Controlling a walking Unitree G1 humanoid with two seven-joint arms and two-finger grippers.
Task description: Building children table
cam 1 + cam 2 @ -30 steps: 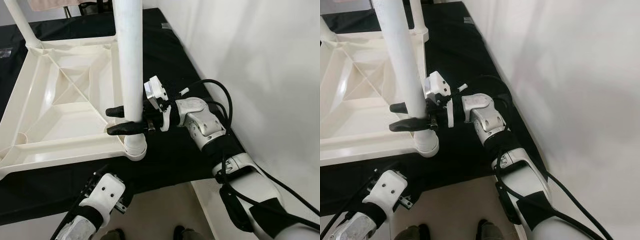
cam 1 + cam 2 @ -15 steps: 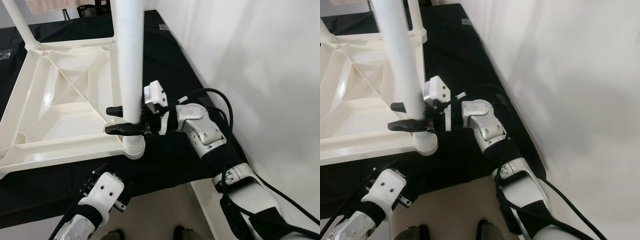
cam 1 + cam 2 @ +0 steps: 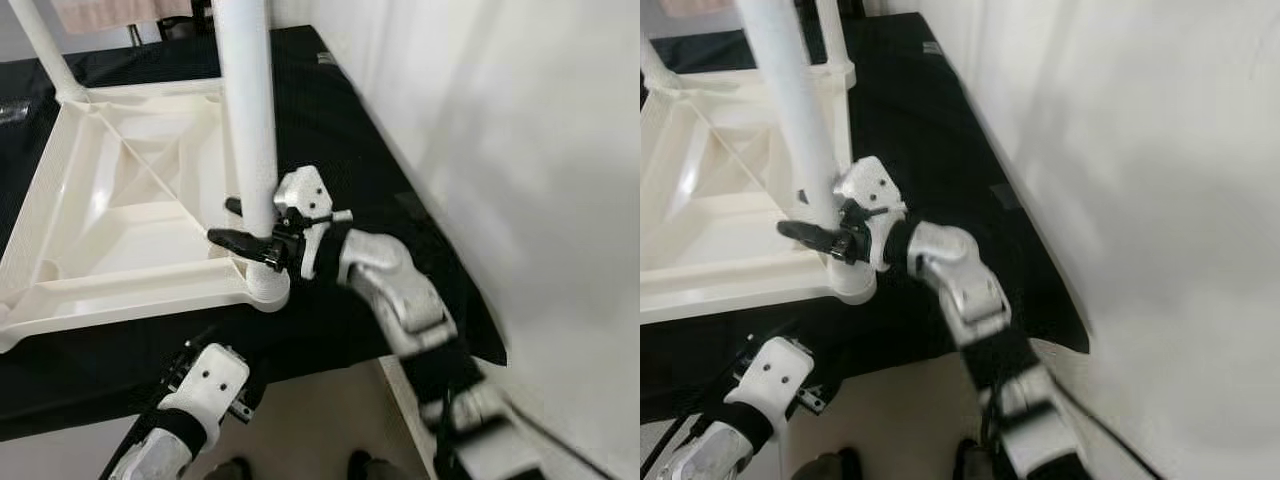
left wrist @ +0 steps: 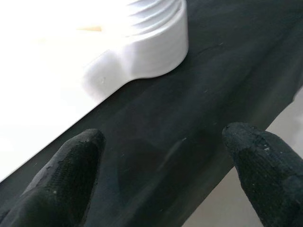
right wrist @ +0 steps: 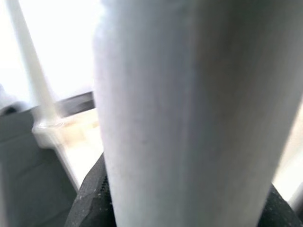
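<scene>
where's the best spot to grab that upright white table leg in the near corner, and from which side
Grip the table leg low on its round shaft, just above the corner socket, coming in sideways from the robot's right. It stands upright and the upturned tabletop blocks the left side. The right gripper clamps there now.

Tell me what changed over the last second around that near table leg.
The right gripper, clamped on the near white table leg, has turned about it: its wrist has rolled and the forearm now comes in from lower down, consistent with screwing the leg into its corner socket. The upturned tabletop on the black cloth stayed put. The left gripper still waits open below the table edge.
</scene>
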